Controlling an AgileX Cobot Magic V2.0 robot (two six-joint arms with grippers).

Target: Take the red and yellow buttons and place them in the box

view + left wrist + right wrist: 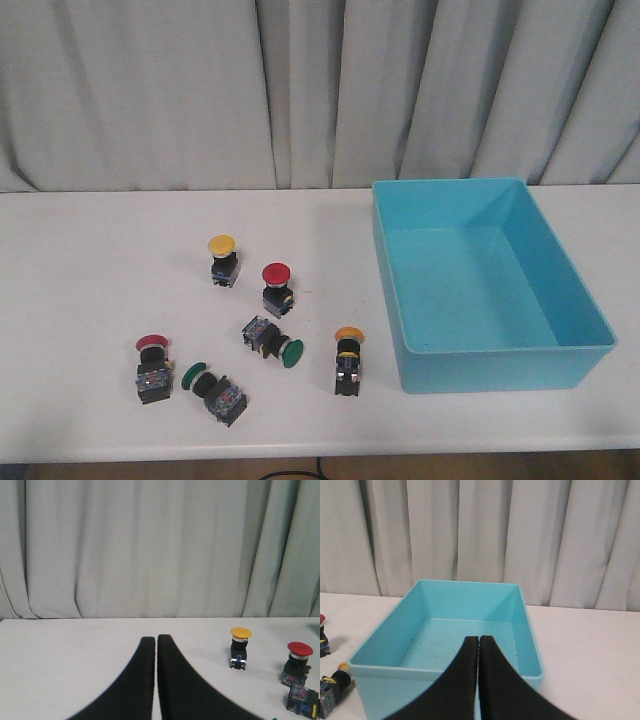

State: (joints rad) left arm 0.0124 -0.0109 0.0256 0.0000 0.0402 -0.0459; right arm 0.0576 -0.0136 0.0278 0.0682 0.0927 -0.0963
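Red and yellow buttons, four in all, sit left of centre in the front view: a yellow-capped button (222,258), a red-capped button (277,287), another red-capped one (152,368) lower left, and a yellow one (348,361) just beside the empty turquoise box (590,310) at right. Picking looks not yet begun. The left gripper (154,639) and right gripper (478,639) are clenched, holding nothing; the next move calls for parting fingers over a button, perhaps the nearest yellow.

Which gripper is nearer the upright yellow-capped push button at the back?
Left. The left gripper has that yellow-capped push button well ahead and to its right, jaws shut. The right gripper faces the turquoise plastic box instead, the button out of its view.
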